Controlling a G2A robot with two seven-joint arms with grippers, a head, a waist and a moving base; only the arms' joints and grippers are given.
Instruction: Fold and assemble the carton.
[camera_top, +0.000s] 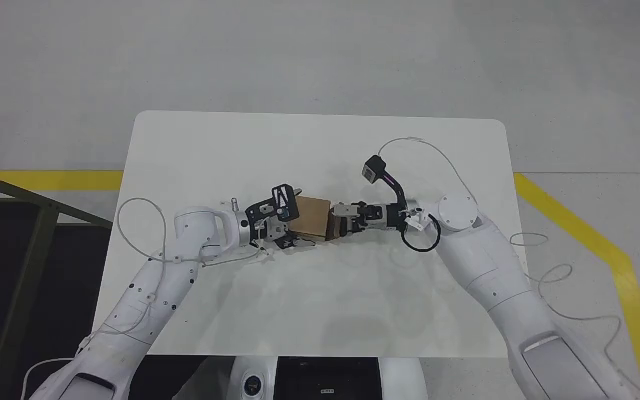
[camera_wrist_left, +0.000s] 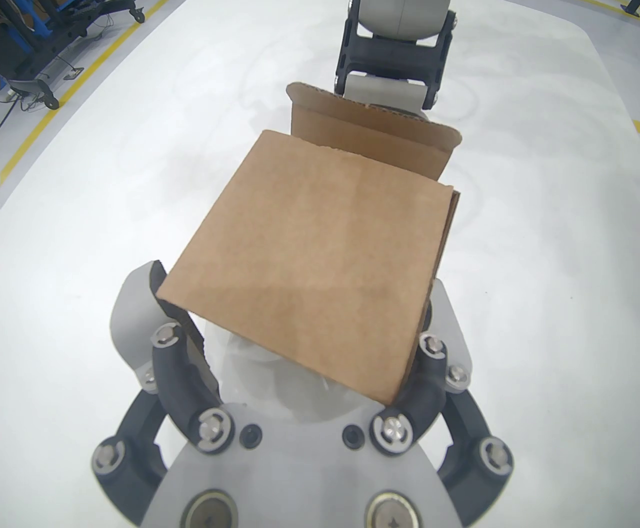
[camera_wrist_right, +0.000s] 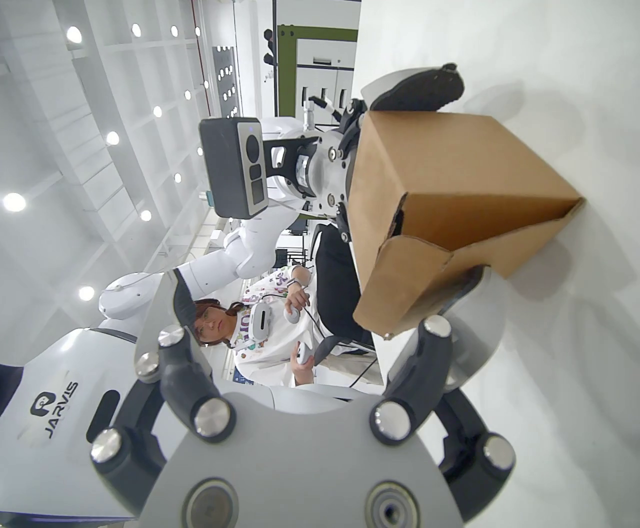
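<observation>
A brown carton (camera_top: 312, 216) is up above the white table (camera_top: 320, 150) between my two grippers. My left gripper (camera_wrist_left: 295, 305) is open around the carton (camera_wrist_left: 320, 265) at its near end, one finger (camera_wrist_left: 132, 310) at each side. The carton's far end has a raised flap (camera_wrist_left: 370, 130), and just behind it is my right gripper (camera_wrist_left: 390, 85). In the right wrist view the carton (camera_wrist_right: 450, 155) has an open end with a bent flap (camera_wrist_right: 405, 285) resting against one finger (camera_wrist_right: 475, 300). My right gripper (camera_wrist_right: 325, 290) is open wide, with the flap inside the gap by that finger.
Both arms meet near the middle of the table, with bare surface all around them. A thin cable (camera_top: 130, 225) loops over the left side, and another cable (camera_top: 440, 150) arcs over the right. The left wrist's camera block (camera_wrist_right: 235, 167) juts out above the carton.
</observation>
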